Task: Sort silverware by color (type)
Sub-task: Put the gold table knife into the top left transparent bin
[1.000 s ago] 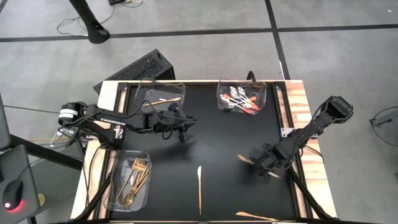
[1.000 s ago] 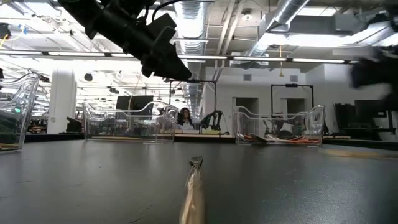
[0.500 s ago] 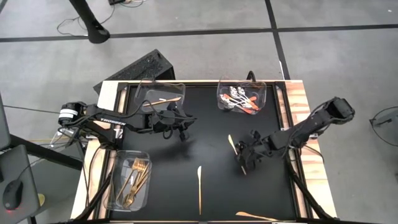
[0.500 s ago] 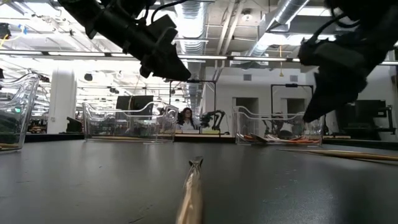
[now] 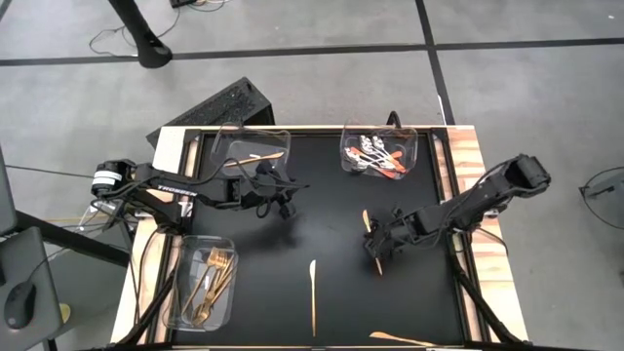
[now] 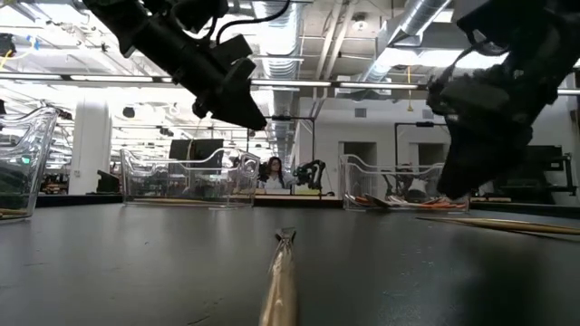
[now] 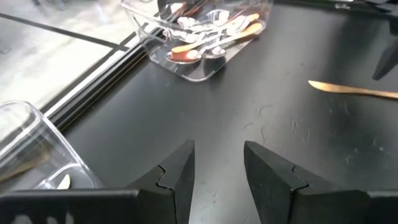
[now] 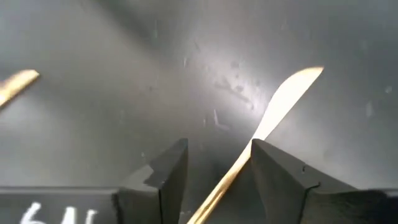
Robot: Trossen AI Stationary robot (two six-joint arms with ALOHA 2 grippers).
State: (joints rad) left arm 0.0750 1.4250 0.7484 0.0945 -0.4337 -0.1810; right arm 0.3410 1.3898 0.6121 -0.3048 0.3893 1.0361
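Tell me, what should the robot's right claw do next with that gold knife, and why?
Probably close on it and move it. The right gripper is open, and the gold knife lies flat on the black table between its fingers. The left gripper waits, open, nearby.

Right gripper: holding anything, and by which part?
Nothing is held. The right gripper is open, and the slim gold knife lies on the black table top between its fingers.

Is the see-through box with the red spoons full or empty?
Neither: the tray holds a small pile of spoons, covering only its bottom in the high and left wrist views.
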